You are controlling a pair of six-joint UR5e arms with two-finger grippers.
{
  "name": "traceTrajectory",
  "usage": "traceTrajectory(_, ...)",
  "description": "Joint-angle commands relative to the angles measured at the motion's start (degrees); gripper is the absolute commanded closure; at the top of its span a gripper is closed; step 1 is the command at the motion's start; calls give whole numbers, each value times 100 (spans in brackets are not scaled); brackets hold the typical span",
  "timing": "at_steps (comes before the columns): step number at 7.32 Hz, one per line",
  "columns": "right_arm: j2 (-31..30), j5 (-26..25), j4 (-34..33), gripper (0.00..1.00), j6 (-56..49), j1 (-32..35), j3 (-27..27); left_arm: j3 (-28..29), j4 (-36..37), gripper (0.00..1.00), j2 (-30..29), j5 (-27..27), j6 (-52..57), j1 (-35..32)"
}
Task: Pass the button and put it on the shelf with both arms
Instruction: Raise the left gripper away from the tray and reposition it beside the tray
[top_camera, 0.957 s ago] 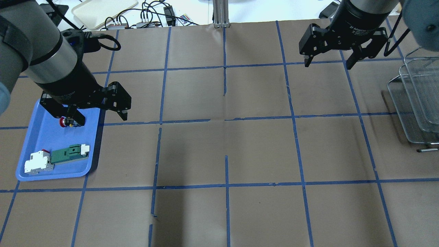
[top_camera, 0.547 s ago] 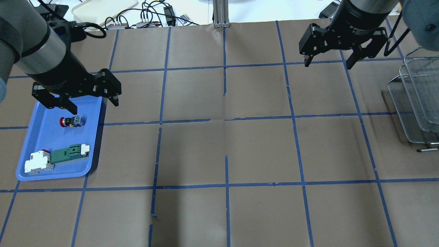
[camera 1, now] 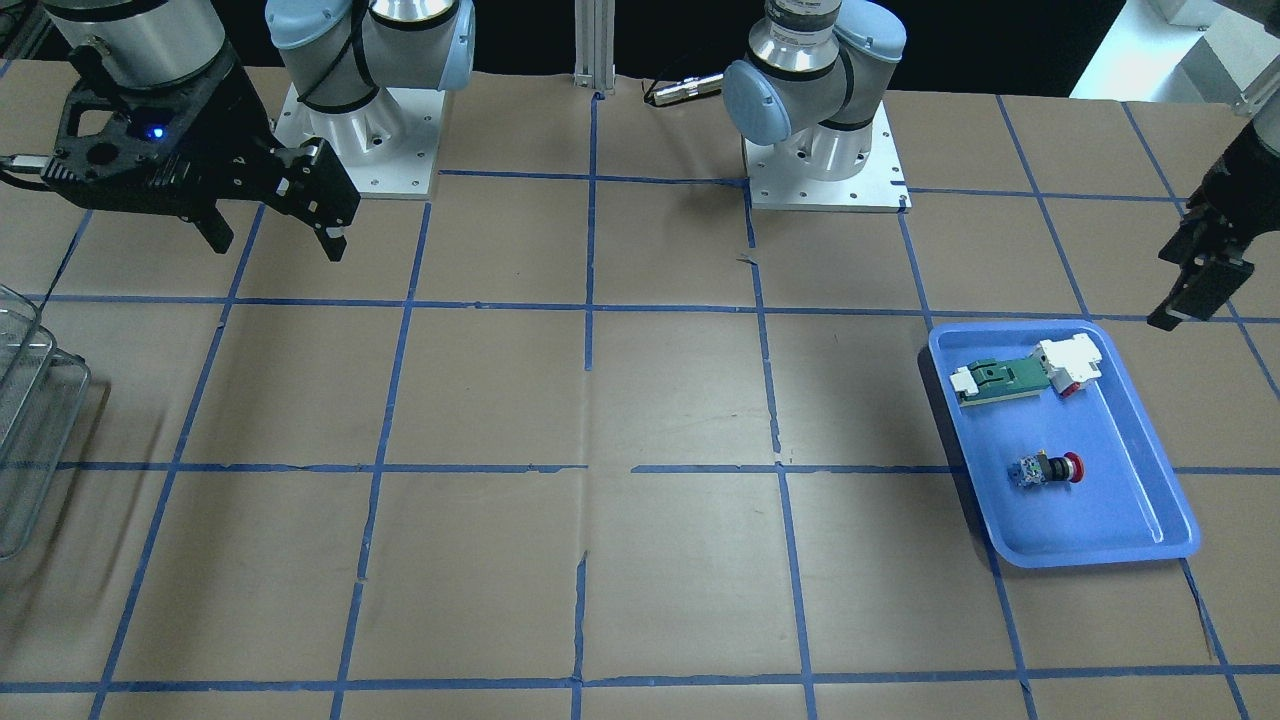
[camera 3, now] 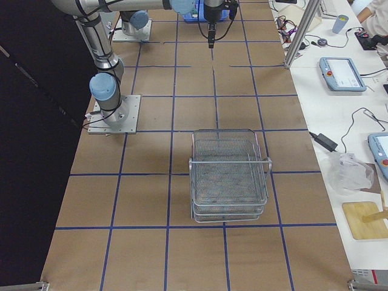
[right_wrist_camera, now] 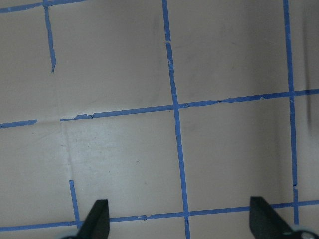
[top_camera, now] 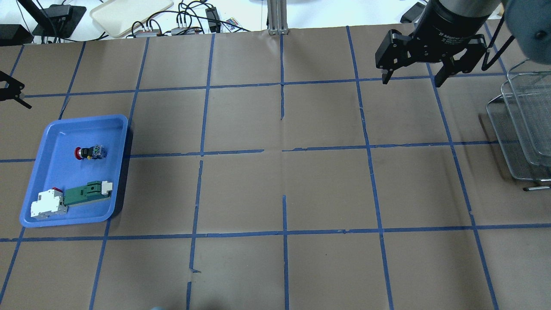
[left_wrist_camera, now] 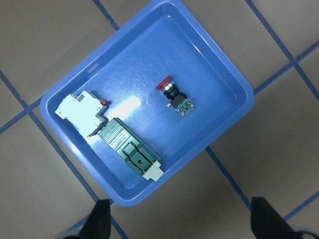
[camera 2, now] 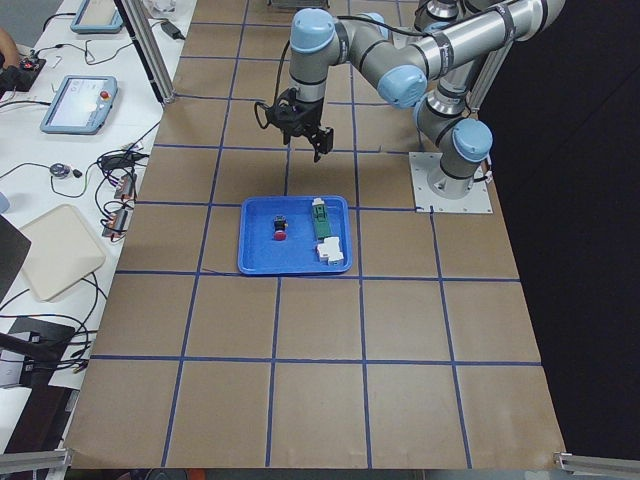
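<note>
My left gripper [left_wrist_camera: 182, 224] hangs high over the table [top_camera: 327, 189] near the blue tray [top_camera: 58, 137]; its two fingers are spread wide and there is nothing between them; my left wrist camera looks down on the whole tray from here. The button [top_camera: 90, 153] lies on its side on the tray floor, untouched; its red cap points toward the tray's outer left wall and its blue-white block toward the middle of the table. In the same tray, nearer my base, lies the green-and-white component [top_camera: 88, 193] with a white block [top_camera: 47, 204] at its end; the button lies apart from both.

My right gripper [top_camera: 412, 79] hovers over the far right part of the table; it too is fully spread and holds nothing; between its fingertips my right wrist camera shows only brown paper and blue tape lines. The shelf [camera 3: 229, 176] stands at the table's right end, a wire-mesh rack of stacked tiers, well apart from the tray; my right gripper is near it but not touching it; I see nothing on its tiers.
</note>
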Motion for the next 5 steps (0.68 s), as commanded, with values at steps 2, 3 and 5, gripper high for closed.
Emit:
traceTrajectory(2, 2, 0, 3, 0, 0, 0, 0, 56, 560, 0, -880, -404, -1068, 222)
traceTrajectory(3, 2, 0, -6, 0, 0, 0, 0, 56, 561, 0, -1100, -613, -1263, 370)
traceTrajectory(5, 11, 9, -6, 0, 0, 0, 9, 48, 561, 0, -1601, -1457, -1448, 793)
